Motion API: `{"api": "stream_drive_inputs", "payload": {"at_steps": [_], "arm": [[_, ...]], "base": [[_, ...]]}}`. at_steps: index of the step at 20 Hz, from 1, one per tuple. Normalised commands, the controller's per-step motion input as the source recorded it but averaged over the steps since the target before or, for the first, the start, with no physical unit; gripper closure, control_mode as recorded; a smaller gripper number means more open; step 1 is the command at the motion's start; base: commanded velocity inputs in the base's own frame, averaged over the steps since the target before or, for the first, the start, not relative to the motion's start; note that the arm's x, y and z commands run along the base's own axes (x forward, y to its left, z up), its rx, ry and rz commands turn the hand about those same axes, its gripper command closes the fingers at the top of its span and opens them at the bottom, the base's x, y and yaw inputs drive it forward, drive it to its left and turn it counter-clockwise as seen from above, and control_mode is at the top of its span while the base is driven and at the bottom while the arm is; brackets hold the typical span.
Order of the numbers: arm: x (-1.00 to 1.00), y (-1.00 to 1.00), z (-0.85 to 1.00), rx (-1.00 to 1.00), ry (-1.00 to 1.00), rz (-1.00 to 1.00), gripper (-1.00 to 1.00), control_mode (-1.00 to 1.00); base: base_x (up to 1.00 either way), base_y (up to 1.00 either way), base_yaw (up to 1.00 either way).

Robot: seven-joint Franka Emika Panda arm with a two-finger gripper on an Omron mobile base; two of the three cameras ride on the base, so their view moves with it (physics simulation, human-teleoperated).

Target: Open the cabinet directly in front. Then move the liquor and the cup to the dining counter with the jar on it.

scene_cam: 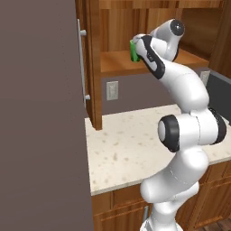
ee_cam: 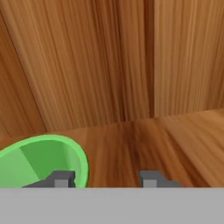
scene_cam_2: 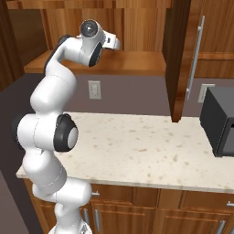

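The cabinet stands open, its left door [scene_cam: 93, 67] and right door [scene_cam_2: 176, 59] swung out towards me. On the cabinet's lower shelf [scene_cam: 115, 62] stands the green cup [scene_cam: 134, 51], upright. My arm reaches into the cabinet, with the hand right at the cup. In the hand view the cup [ee_cam: 43, 159] sits at the lower left. My gripper [ee_cam: 106, 179] straddles the cup's right rim: one fingertip [ee_cam: 61, 178] is over its mouth, the other [ee_cam: 151, 178] stands outside, apart from the rim. The liquor, the dining counter and the jar are out of view.
A beige speckled countertop [scene_cam: 135, 144] lies below the cabinet, with a wall outlet [scene_cam: 112, 90] behind it. A dark microwave [scene_cam_2: 219, 123] stands at the right. A tall dark grey panel [scene_cam: 40, 113] blocks the left side. The open doors jut over the countertop.
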Motion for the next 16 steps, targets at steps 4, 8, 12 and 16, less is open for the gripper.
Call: {"api": "stream_drive_inputs", "payload": {"at_steps": [4,8,12,16], "arm": [[0.00,0.00,-0.26,0.00,0.00,0.00,1.00,-1.00],[0.00,0.00,-0.19,0.08,-0.03,0.00,1.00,-1.00],[-0.01,0.00,-0.03,0.03,-0.18,0.00,1.00,-1.00],[0.00,0.02,0.00,0.00,-0.03,-0.03,1.00,-1.00]], "base": [[0.00,0.00,0.00],[0.00,0.00,0.00],[0.00,0.00,0.00],[0.00,0.00,0.00]]}}
